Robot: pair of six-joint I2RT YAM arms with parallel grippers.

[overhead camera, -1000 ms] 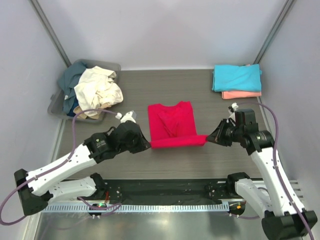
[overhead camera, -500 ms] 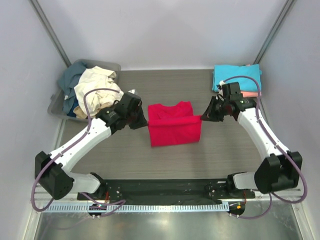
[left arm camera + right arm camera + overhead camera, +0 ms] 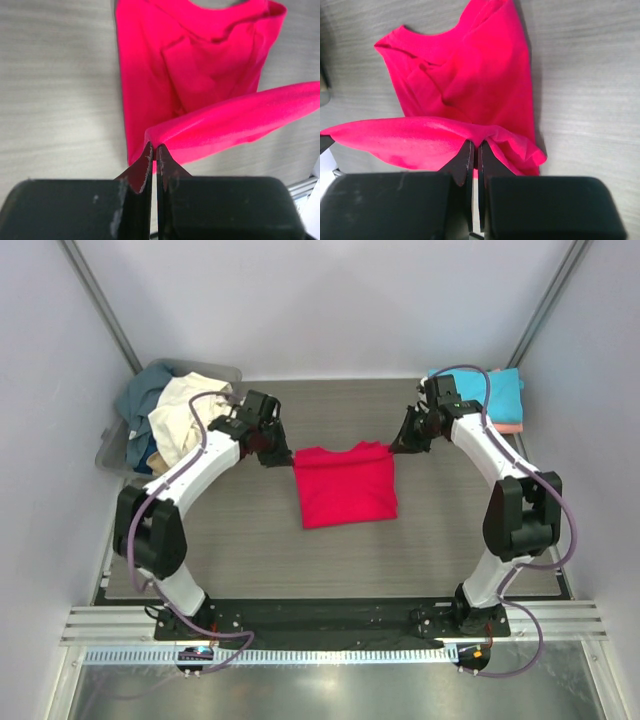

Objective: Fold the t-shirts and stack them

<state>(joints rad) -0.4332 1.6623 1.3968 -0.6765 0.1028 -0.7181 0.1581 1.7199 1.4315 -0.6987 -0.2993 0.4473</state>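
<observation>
The crimson red t-shirt (image 3: 345, 485) lies in the middle of the table, folded over on itself. My left gripper (image 3: 281, 456) is shut on the corner of its folded edge at the far left (image 3: 153, 145). My right gripper (image 3: 397, 445) is shut on the opposite corner at the far right (image 3: 476, 143). Both hold that edge lifted over the collar end; in the wrist views it hangs as a band above the shirt's body (image 3: 200, 70) (image 3: 470, 75). The folded turquoise shirt (image 3: 490, 392) lies on the salmon pink one (image 3: 510, 426) at the back right. The cream shirt (image 3: 180, 420) and the slate blue shirt (image 3: 140, 398) lie crumpled at the back left.
A grey plastic tub (image 3: 112, 452) at the back left holds the crumpled shirts. Grey walls close in the back and sides. A black rail (image 3: 320, 618) with the arm bases runs along the near edge.
Both grippers have carried the shirt's near edge away from me, from the front of the shirt to its collar end, folding it in half. Both arms are now stretched far out.
</observation>
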